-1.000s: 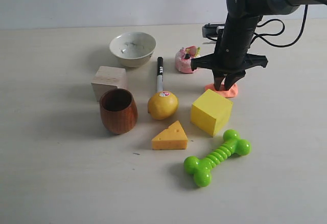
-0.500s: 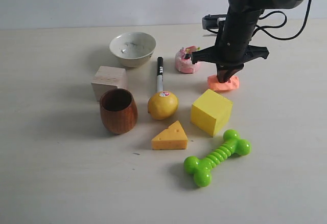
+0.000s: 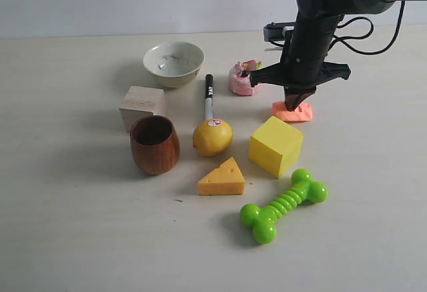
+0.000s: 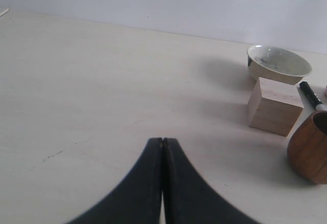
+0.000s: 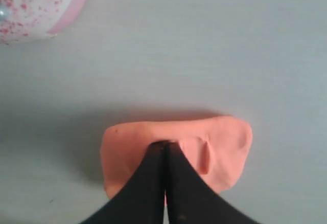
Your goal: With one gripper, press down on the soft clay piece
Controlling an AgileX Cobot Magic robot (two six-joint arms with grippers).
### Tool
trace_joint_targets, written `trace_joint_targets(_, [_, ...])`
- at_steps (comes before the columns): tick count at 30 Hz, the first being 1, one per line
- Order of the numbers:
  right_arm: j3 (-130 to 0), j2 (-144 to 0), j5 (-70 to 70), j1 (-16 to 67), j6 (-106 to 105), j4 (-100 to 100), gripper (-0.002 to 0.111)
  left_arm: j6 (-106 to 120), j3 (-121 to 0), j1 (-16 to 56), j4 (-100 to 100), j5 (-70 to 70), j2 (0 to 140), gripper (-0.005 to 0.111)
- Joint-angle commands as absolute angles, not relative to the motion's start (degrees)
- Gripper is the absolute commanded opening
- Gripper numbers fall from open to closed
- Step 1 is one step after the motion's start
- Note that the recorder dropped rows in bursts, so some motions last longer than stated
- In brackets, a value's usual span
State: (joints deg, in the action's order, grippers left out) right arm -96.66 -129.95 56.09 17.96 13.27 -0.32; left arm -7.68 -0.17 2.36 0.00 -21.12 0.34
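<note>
The soft clay piece (image 3: pixel 298 113) is a thin salmon-orange slab lying between the pink cake toy and the yellow cube. My right gripper (image 3: pixel 293 104) points straight down with its jaws shut and its tips touching the slab's top. In the right wrist view the closed tips (image 5: pixel 164 144) sit in the middle of the clay (image 5: pixel 225 142), with a dent beside them. My left gripper (image 4: pixel 162 141) is shut and empty over bare table, out of the exterior view.
Pink cake toy (image 3: pixel 241 79) stands just left of the clay, yellow cube (image 3: pixel 275 147) in front of it. Further left are a marker (image 3: pixel 209 95), lemon (image 3: pixel 213 137), white bowl (image 3: pixel 173 62), wooden block (image 3: pixel 141 107) and wooden cup (image 3: pixel 154 145). Cheese wedge (image 3: pixel 222 179) and green bone toy (image 3: pixel 283 205) lie nearer.
The right gripper's two spread fingers have closed to a single point on the clay. The arm and the clay shifted slightly towards the back of the table.
</note>
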Motion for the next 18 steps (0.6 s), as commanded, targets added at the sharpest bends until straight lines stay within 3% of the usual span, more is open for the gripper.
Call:
trace_joint_targets(1, [-96.9,-131.4,56.8,18.0,13.1,-0.4,0.001,-7.6,0.0,2.3,-0.6,-20.9,0.0,0.0])
trace_joint_targets(6, [-96.9,-131.5,56.5,18.0,13.1,-0.4,0.003,-7.6,0.0,2.3,-0.6,-20.9,0.0,0.0])
trace_joint_targets(12, [-96.9,-131.5,55.6,18.0,11.6,1.6,0.028,-7.6,0.0,2.3,-0.6,-20.9,0.0,0.0])
trace_joint_targets(18, [-97.0,-131.2,54.9,18.0,11.6,1.6,0.033,-7.6,0.0,2.3,-0.6,-20.9,0.0,0.0])
